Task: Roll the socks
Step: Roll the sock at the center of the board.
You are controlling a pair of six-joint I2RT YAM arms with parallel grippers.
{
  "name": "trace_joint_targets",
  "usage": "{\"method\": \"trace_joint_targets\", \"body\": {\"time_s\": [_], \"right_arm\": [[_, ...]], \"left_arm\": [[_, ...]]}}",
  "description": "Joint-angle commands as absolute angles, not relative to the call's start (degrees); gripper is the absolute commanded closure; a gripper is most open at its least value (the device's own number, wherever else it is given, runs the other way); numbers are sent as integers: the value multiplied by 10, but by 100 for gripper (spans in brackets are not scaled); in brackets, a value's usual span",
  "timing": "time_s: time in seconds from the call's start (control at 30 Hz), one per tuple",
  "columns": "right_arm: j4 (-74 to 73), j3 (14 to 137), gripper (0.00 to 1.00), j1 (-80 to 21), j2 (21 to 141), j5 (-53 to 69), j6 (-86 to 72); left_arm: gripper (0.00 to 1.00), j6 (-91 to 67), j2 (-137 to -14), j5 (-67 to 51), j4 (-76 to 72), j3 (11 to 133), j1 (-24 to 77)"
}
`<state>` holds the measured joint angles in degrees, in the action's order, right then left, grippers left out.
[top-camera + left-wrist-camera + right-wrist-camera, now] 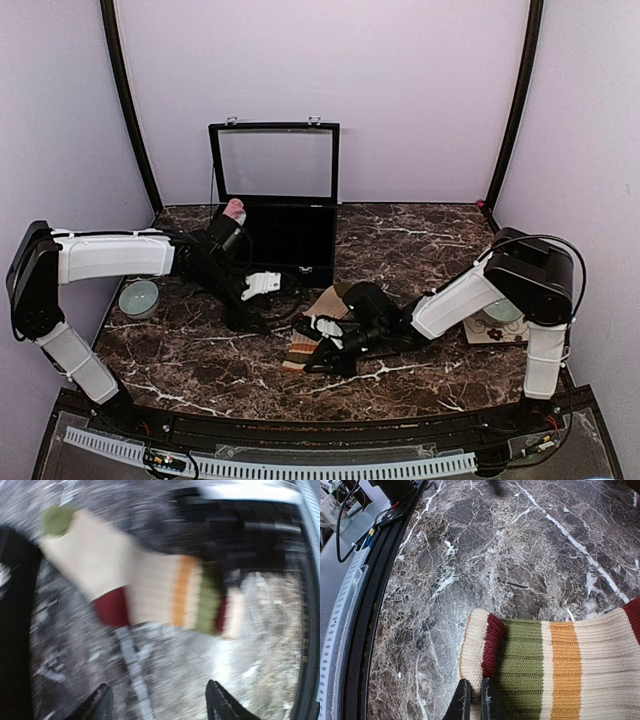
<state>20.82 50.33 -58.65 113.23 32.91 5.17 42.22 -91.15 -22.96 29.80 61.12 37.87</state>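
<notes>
The tan sock with olive, orange and maroon stripes lies flat on the marble table, in front of the black case in the top view. My right gripper is shut on the cream edge of its cuff, low over the table. My left gripper is open and empty, hovering just short of the same sock; that view is blurred by motion. In the top view the left gripper is left of the sock. The pink sock rests at the case's left edge.
A black case with its glass lid raised stands at the back centre. A teal bowl sits at the left. Another bowl on a patterned card sits at the right. The table's black rail runs near the right gripper.
</notes>
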Motion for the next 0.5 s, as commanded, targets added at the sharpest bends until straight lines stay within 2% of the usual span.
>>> {"method": "trace_joint_targets", "body": {"time_s": [0.0, 0.4, 0.47], "right_arm": [[62, 452, 100, -570, 1189, 346, 7], [67, 444, 100, -529, 1223, 393, -23], [66, 443, 100, -527, 1223, 393, -27]], "left_arm": [[39, 502, -884, -313, 283, 564, 433], [45, 544, -953, -279, 221, 562, 513], [49, 550, -966, -275, 220, 568, 523]]}}
